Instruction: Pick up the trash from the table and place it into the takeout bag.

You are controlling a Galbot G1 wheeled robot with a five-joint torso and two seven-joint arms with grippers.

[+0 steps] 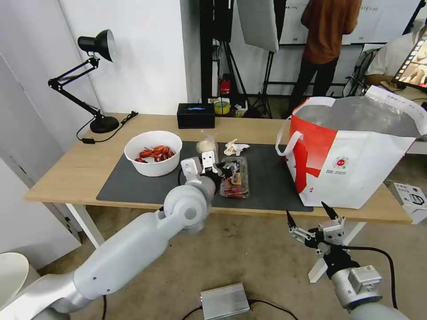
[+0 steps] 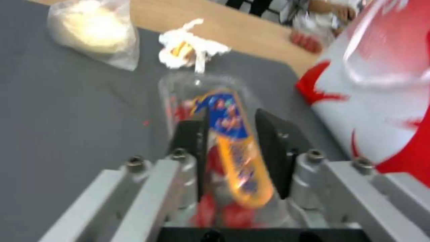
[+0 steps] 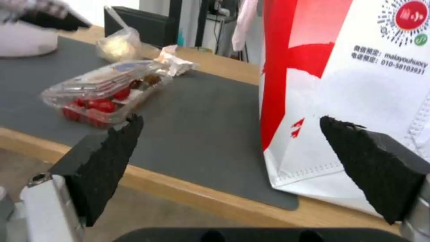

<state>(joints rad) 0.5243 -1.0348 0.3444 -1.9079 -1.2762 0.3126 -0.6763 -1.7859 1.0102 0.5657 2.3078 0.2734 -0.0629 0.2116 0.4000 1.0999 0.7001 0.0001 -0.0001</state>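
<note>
On the dark mat [image 1: 129,186] of the table [image 1: 66,173] lies the trash: a white bowl of red crayfish shells [image 1: 153,153], a small clear bag [image 1: 207,144], a crumpled tissue [image 1: 235,146] and the clear clamshell box [image 1: 235,180]. My left gripper [image 1: 223,170] is closing at the box's left end. In the left wrist view its fingers [image 2: 273,144] frame the box [image 2: 224,114]. The takeout bag [image 1: 356,164] stands open on the right. In front of the table's front edge, near that bag [image 3: 349,84], my right gripper [image 1: 311,215] is open and holds nothing.
A black box [image 1: 195,114] sits at the table's back edge, and a desk lamp [image 1: 95,84] at the back left; a yellow tape roll is behind the table. A white carton [image 1: 411,200] rests at the far right. A silver box [image 1: 224,301] lies on the floor.
</note>
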